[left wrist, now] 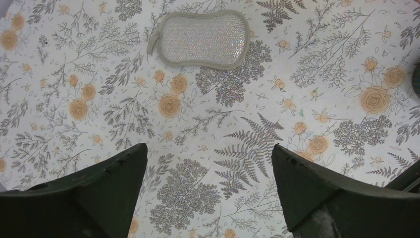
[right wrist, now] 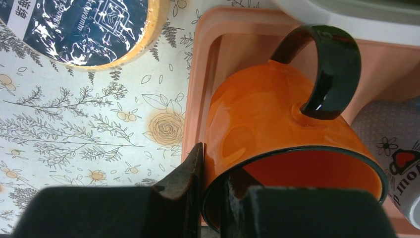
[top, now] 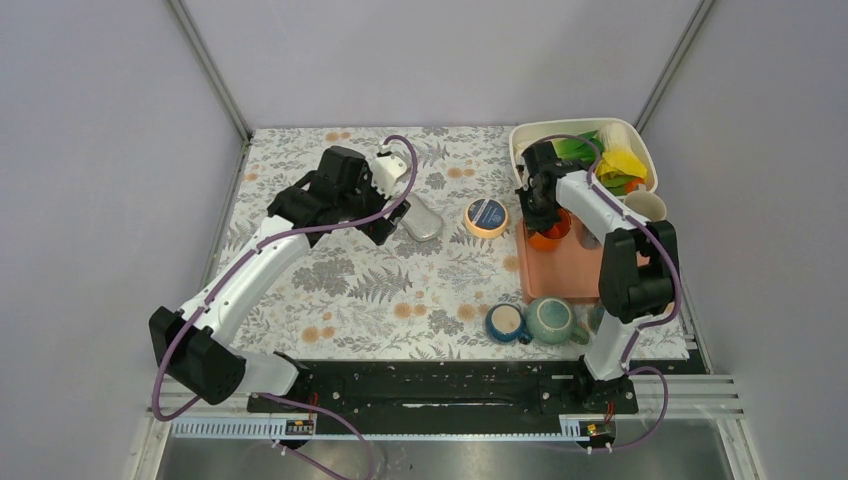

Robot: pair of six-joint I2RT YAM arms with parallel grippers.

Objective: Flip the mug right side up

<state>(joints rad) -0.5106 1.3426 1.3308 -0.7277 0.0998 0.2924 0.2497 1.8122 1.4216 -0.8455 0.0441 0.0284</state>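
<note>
Orange mug [right wrist: 267,114] at far-left corner of pink tray [right wrist: 218,29]; R gripper [right wrist: 214,166] clamps its rim, one finger inside. L gripper [left wrist: 209,148] spread wide, well left of tray.

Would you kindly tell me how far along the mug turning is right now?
The grasp looks done: the right end effector pinches the orange mug by its rim, one finger inside, one outside. In hand: the mug is upright in the pink tray, opening up, already turned. Left to do: release it. The left end effector is open, idle near the sponge.
</note>
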